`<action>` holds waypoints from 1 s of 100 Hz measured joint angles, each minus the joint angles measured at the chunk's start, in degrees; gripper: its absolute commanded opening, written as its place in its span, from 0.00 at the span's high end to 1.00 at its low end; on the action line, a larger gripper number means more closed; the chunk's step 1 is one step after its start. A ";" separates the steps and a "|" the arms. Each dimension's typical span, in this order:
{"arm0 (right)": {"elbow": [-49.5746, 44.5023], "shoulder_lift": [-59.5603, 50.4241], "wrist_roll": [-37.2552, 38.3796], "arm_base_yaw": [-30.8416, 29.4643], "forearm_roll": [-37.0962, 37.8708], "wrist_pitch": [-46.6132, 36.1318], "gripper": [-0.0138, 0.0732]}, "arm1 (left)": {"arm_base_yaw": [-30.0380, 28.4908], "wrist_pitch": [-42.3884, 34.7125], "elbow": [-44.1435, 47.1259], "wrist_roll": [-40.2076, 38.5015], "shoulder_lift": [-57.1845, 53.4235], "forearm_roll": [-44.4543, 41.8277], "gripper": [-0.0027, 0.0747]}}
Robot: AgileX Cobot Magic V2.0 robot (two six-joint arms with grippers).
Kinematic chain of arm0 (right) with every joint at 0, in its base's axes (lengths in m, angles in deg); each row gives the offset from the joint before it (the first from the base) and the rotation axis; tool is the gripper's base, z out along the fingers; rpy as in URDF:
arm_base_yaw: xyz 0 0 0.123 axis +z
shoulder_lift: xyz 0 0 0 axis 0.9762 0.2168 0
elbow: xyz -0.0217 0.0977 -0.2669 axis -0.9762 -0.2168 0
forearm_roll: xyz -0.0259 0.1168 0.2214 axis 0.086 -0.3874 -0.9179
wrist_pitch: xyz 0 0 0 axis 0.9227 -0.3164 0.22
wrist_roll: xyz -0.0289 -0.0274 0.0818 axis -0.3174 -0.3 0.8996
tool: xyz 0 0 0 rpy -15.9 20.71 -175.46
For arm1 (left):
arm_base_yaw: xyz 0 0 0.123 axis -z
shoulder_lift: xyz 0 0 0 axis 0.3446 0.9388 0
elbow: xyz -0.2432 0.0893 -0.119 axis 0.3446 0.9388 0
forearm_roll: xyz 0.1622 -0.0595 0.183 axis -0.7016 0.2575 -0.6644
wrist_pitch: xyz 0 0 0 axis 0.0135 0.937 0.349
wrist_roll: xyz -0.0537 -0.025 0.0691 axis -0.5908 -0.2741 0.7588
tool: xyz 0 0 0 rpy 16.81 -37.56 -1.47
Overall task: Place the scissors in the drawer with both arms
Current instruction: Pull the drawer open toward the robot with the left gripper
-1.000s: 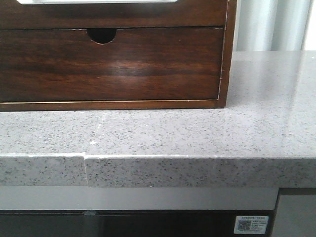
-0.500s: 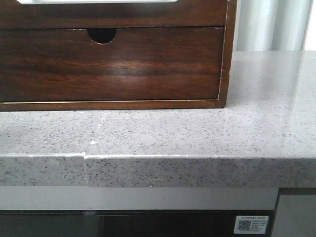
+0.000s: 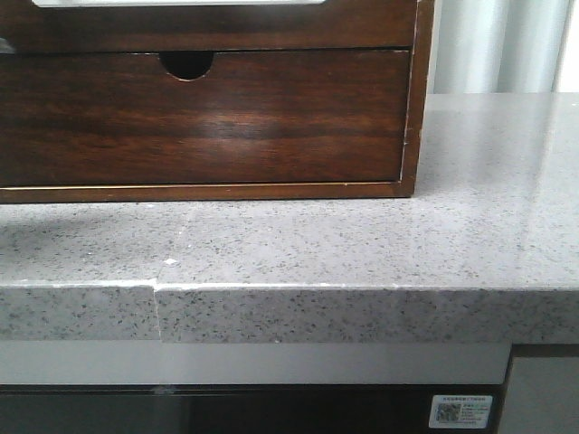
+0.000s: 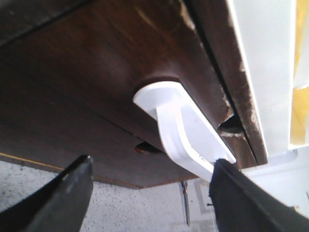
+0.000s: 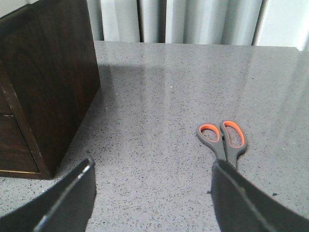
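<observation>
The drawer [image 3: 226, 27] is the upper dark brown front with a wide white handle [image 3: 181, 3], at the front view's top edge. In the left wrist view my left gripper [image 4: 153, 163] is open close in front of this drawer [image 4: 96, 72], its fingers on either side of the white handle [image 4: 186, 128]. One fingertip [image 4: 227, 174] overlaps the handle's end. The scissors [image 5: 224, 140], grey handles with orange inside, lie flat on the counter. My right gripper [image 5: 153, 165] is open above the counter, and one finger [image 5: 241, 198] hides the blades. Only a bit of my left gripper shows in the front view, at the left edge.
The lower drawer front [image 3: 208, 117] has a small half-round notch [image 3: 187, 63]. The dark wooden cabinet's side [image 5: 53, 82] stands beside the right gripper. The grey speckled counter [image 3: 362, 244] has a front edge near the camera. Pale curtains [image 5: 183, 19] hang behind.
A shadow has spread over the counter and cabinet front at the left of the front view. A bit of my left gripper has also come into view at the left edge. Nothing else has moved there.
</observation>
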 measured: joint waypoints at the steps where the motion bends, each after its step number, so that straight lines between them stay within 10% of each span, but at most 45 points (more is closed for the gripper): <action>1: 0.00 0.00 0.00 0.00 0.00 0.00 0.32 | 0.00 0.19 -0.10 0.00 0.20 0.00 0.43; 100: 0.00 0.00 0.00 0.00 0.00 0.00 0.32 | 0.00 9.90 -8.90 0.91 13.01 0.24 0.62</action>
